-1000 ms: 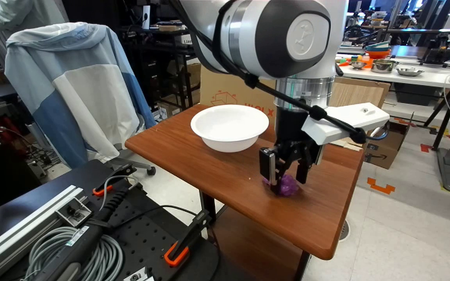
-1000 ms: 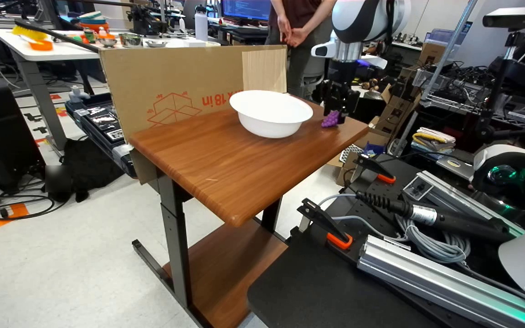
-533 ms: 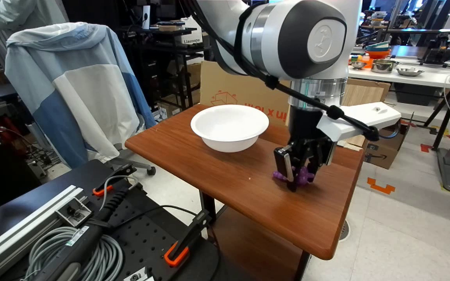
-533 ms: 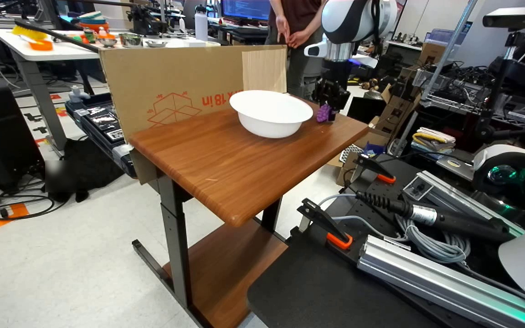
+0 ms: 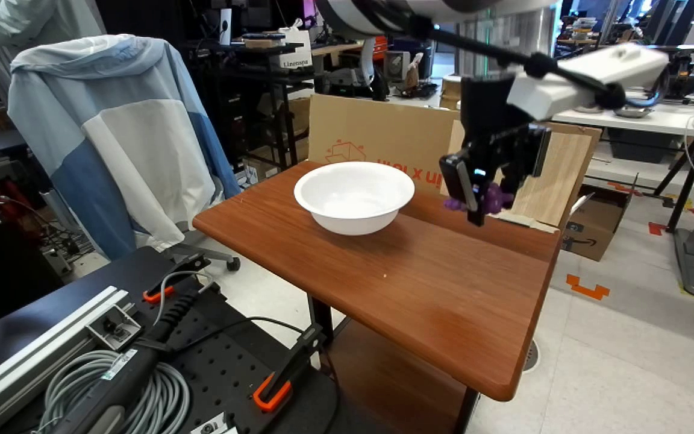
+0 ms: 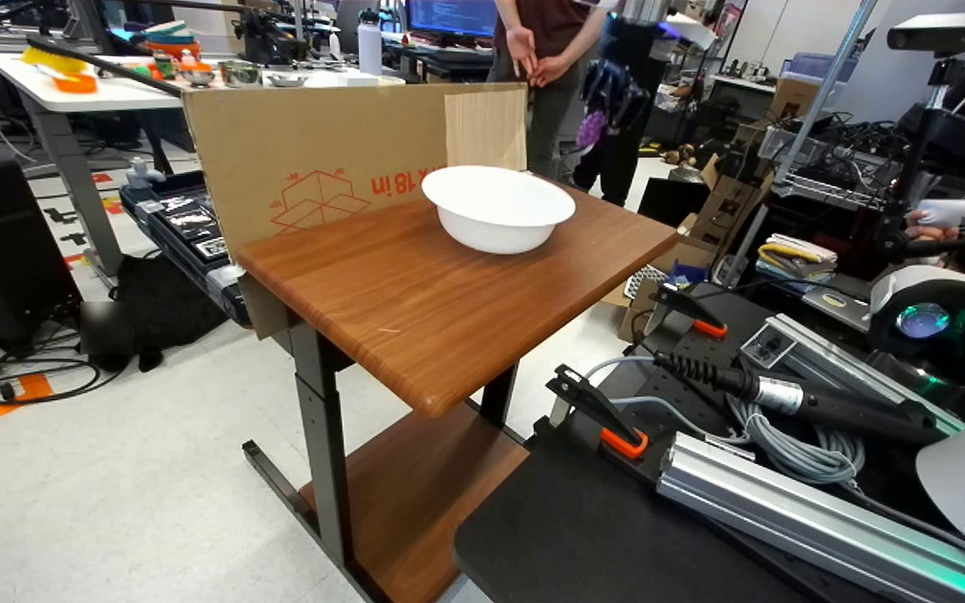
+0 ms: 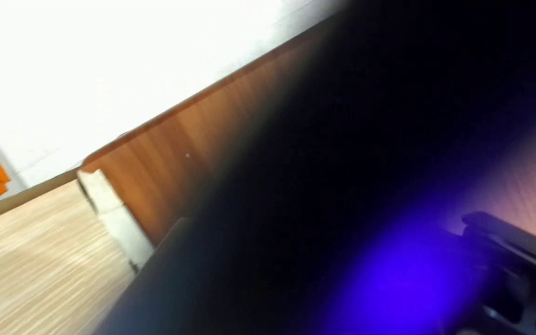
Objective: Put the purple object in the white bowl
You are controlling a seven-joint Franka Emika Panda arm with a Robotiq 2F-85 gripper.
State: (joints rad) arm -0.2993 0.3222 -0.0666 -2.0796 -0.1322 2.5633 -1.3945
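In an exterior view, the gripper (image 5: 489,202), closed around the purple object (image 5: 496,198), hangs right of the white bowl (image 5: 352,225). In an exterior view, the purple object (image 6: 591,130) is aloft: picked up, apparently, but undelivered. The dark wrist view hides it.

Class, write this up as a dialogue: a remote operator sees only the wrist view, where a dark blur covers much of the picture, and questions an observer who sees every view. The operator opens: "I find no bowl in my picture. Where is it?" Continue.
Observer: The white bowl stands upright on the brown table, in both exterior views.
Operator: Have I gripped anything?
Observer: Yes, both exterior views show the gripper holding the purple object off the table.
Operator: Am I over the bowl?
Observer: No, in both exterior views the gripper hangs to the picture's right of it.
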